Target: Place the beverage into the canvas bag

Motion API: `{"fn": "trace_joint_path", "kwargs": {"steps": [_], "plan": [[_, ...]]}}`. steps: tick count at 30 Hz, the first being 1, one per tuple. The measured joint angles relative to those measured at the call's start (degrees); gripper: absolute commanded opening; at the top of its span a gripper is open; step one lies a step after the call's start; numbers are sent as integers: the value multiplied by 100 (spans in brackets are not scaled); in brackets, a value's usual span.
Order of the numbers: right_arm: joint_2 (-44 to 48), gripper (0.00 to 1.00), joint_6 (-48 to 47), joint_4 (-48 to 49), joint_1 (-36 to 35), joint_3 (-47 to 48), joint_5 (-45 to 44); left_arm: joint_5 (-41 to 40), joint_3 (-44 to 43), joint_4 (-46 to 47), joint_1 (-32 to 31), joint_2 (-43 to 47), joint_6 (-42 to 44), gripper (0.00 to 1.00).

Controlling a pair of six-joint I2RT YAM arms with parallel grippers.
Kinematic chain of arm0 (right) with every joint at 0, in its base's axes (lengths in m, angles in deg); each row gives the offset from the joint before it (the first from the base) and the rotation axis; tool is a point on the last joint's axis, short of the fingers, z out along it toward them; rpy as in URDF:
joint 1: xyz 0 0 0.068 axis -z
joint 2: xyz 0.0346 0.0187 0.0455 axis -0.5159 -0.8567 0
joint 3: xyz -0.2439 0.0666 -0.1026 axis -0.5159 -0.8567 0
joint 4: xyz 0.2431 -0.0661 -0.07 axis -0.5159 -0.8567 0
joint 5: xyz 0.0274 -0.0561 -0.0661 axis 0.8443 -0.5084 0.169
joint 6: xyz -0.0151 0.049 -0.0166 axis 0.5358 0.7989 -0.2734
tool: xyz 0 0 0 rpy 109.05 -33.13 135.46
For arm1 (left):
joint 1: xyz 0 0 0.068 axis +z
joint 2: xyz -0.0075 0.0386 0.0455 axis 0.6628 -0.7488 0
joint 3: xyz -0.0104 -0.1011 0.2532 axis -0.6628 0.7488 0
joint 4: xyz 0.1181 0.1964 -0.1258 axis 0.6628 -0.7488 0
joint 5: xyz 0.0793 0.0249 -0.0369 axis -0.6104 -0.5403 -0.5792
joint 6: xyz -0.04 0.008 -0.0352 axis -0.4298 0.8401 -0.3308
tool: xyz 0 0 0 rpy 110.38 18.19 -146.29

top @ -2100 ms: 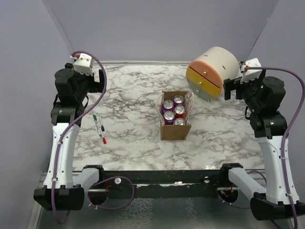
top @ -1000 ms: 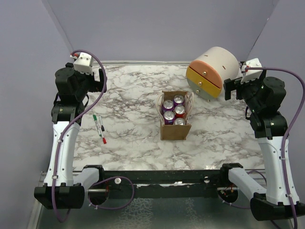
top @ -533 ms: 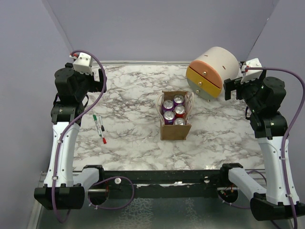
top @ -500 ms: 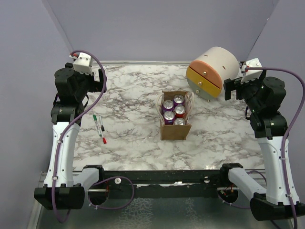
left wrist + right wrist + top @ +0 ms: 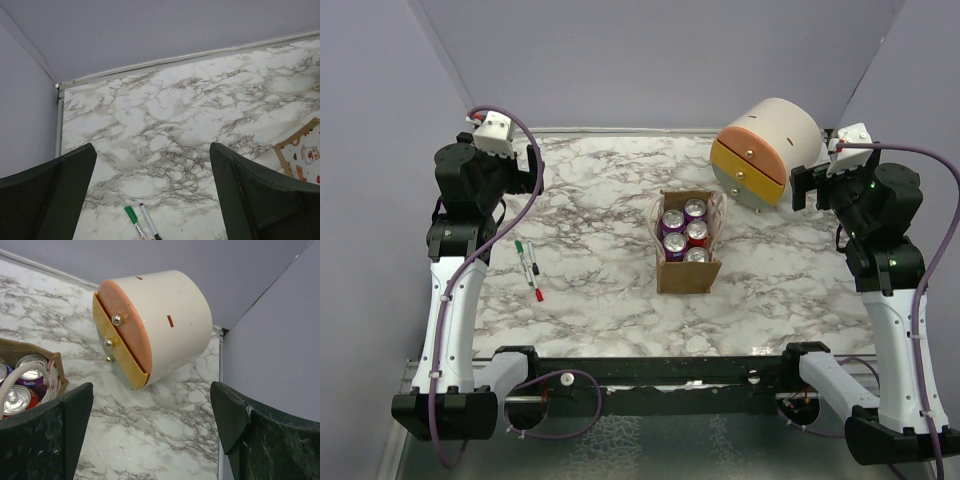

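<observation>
The canvas bag (image 5: 687, 277), a small tan tote, stands upright in the middle of the marble table. Several beverage cans (image 5: 685, 232), purple and red, stand inside it with their tops showing. My left gripper (image 5: 534, 168) hovers open at the far left, well away from the bag, with nothing between its fingers. My right gripper (image 5: 803, 185) hovers open at the far right, beside the cylinder, also holding nothing. The left wrist view shows the open left gripper (image 5: 152, 150) over bare marble and the bag's edge (image 5: 300, 155). The right wrist view shows the open right gripper (image 5: 151, 390), the bag (image 5: 56, 374) and cans (image 5: 30, 365).
A large cream-and-orange cylinder (image 5: 770, 150) lies on its side at the back right (image 5: 165, 320). Two or three marker pens (image 5: 528, 268) lie on the left of the table (image 5: 142, 222). Grey walls close the table at the back and sides.
The right arm has not moved. The left arm, the bag and the cans have not moved.
</observation>
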Motion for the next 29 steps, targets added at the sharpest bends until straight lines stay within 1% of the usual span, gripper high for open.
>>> {"fn": "trace_joint_path", "kwargs": {"steps": [29], "plan": [[11, 100, 0, 0, 2, 0, 0, 85, 63, 9, 2, 24, -4, 99]]}}
